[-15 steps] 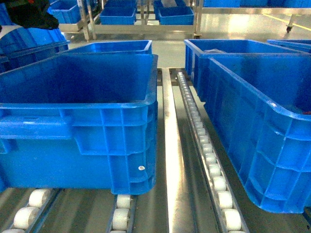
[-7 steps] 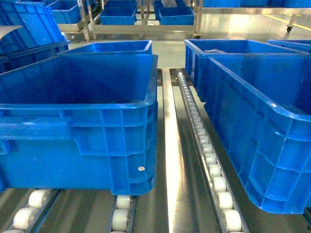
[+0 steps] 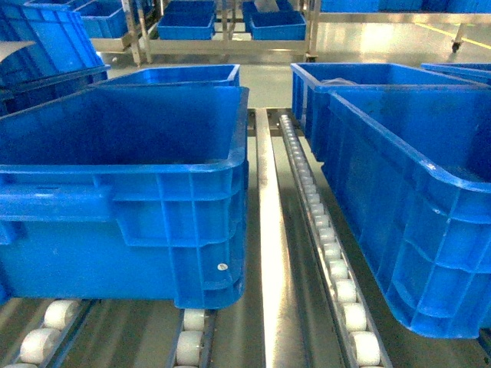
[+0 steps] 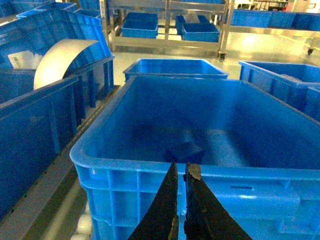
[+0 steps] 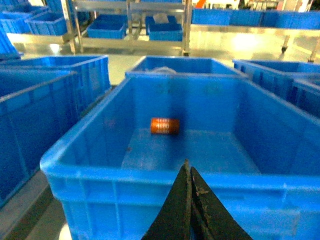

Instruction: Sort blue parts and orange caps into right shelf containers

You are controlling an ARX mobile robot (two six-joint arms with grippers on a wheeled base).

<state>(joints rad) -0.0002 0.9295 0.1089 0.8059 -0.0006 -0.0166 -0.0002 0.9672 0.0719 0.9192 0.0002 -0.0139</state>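
The head view shows two large blue containers side by side on the roller shelf, one on the left (image 3: 123, 192) and one on the right (image 3: 414, 199); neither gripper appears there. In the left wrist view, a blue part (image 4: 185, 151) lies on the floor of a container (image 4: 130, 165). My left gripper (image 4: 181, 169) hovers just outside its near rim, shut and holding nothing. In the right wrist view, an orange cylinder (image 5: 165, 125) lies on its side inside another container (image 5: 115, 172). My right gripper (image 5: 188, 167) is shut and empty in front of that near rim.
A steel rail (image 3: 268, 230) and a white roller track (image 3: 326, 245) run between the two containers. More blue bins (image 3: 180, 74) stand behind them, and a steel rack (image 3: 230, 38) holds bins further back. A curved white sheet (image 4: 62, 57) sits in a tilted bin at the left.
A dark arm at the upper left of the head view one second ago has left that view. The containers have not moved.
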